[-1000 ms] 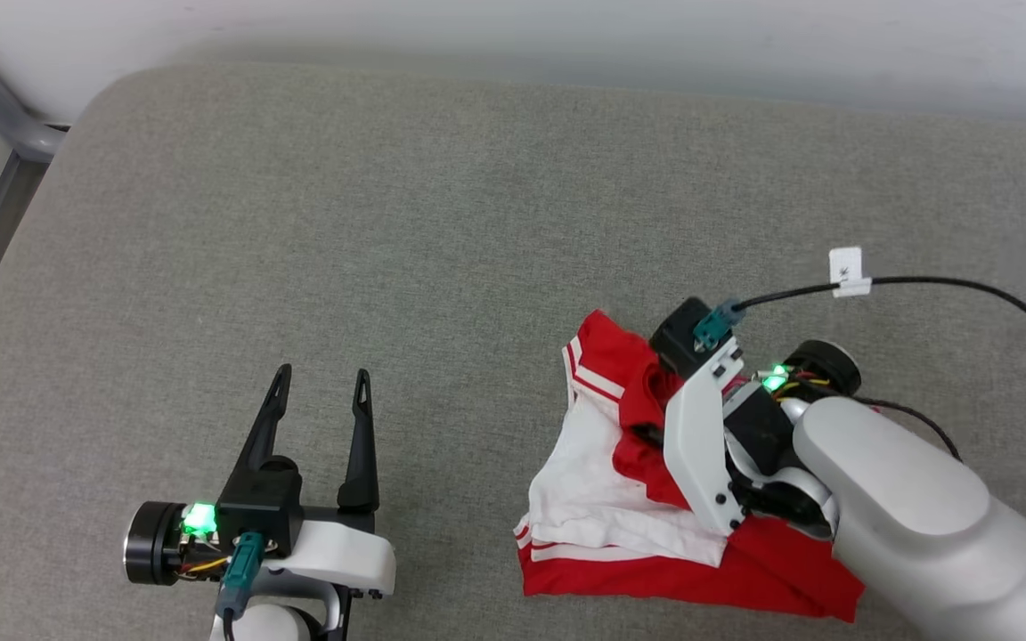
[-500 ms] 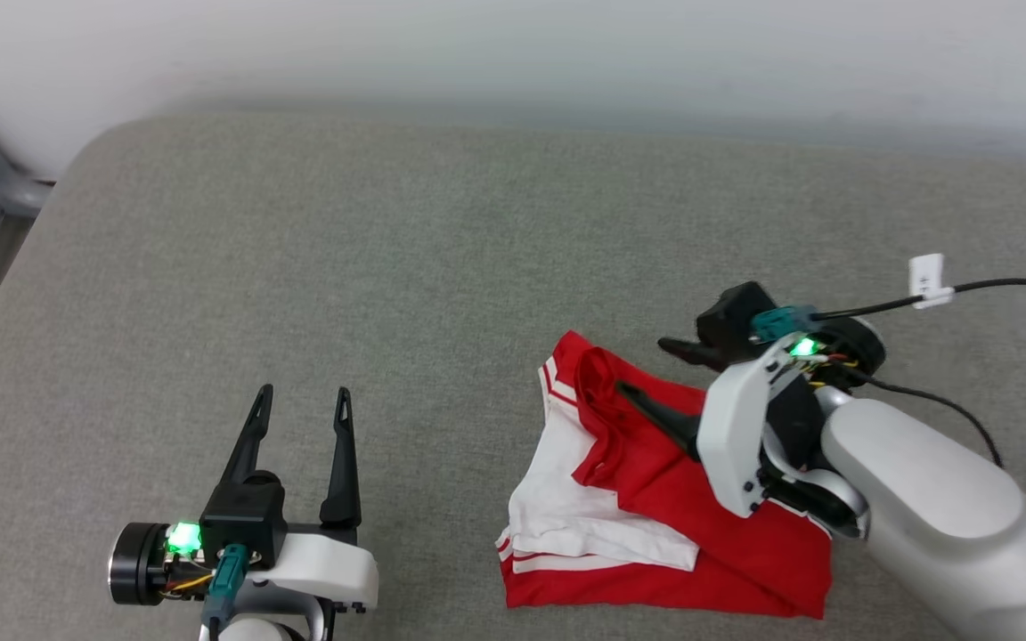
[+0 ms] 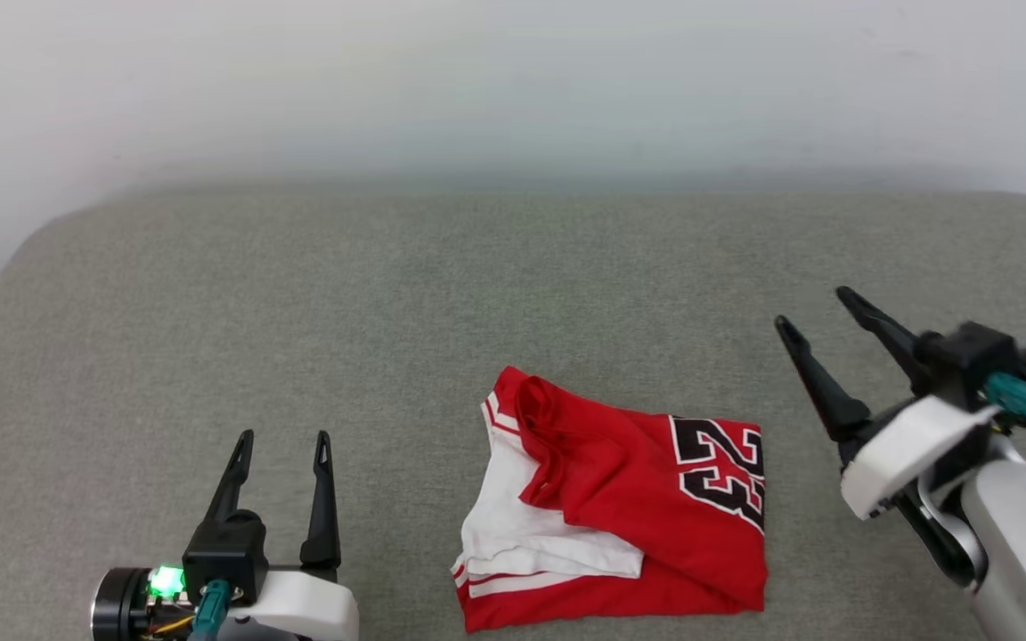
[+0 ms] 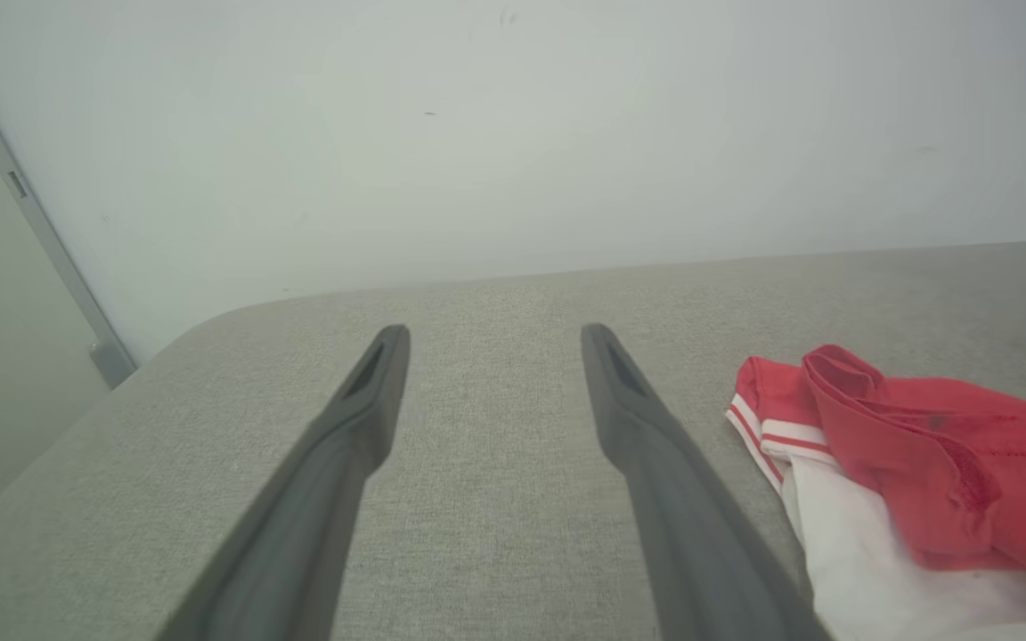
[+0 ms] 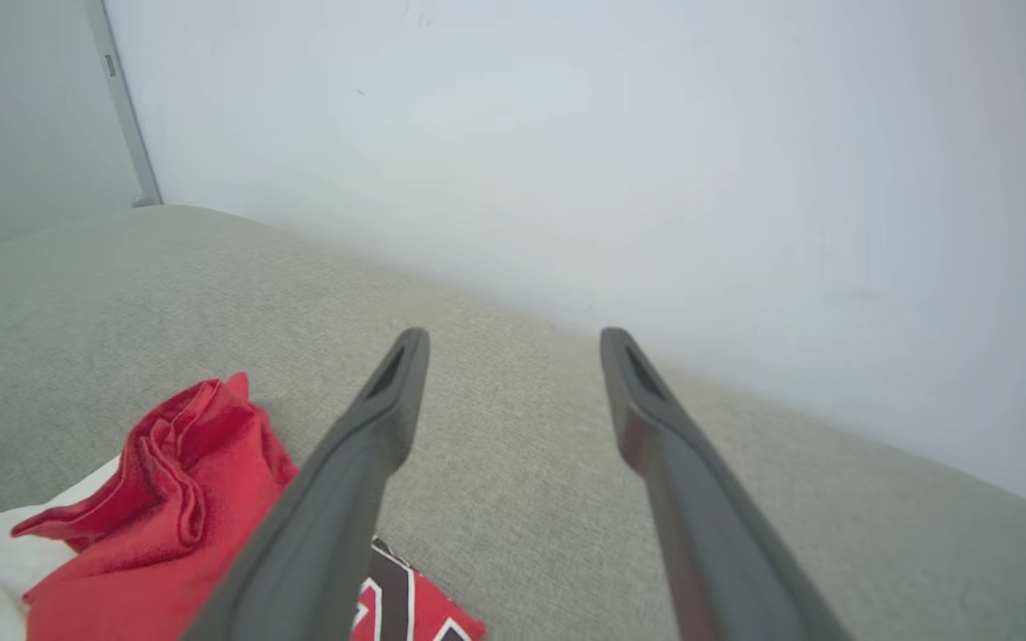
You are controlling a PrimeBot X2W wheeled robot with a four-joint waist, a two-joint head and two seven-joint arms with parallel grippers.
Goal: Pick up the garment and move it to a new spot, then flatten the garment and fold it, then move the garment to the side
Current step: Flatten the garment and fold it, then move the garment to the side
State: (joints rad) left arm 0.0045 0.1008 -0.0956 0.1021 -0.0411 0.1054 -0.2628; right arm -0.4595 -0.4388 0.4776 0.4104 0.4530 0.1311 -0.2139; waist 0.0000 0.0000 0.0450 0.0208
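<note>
Two grippers stand released in front of you, and neither touches the garment [image 3: 620,481]. Your left gripper [image 3: 284,435] sits at the lower left of the head view. Its two dark fingers point straight up the picture, parted, with nothing between them, and a green light [image 3: 166,580] glows on the wrist behind. Your right gripper [image 3: 811,307] is at the right side, with the wrist turned so the fingers lean up and to the left. Its jaws are spread wide and empty, and the pale forearm [image 3: 1021,534] runs off the lower right corner. That arm looks a little blurred.

The garment lies between your two arms on the grey padded surface [image 3: 388,303], towards its near edge. It is clear of both sets of fingers and closer to the right ones. It is folded into a rough rectangle, red body on top. A black, white-edged number 23 [image 3: 720,467] shows at its right end, the collar is bunched at the upper left, and a white sleeve with striped trim shows at the lower left. A pale wall [image 3: 513,89] rises behind the surface.
</note>
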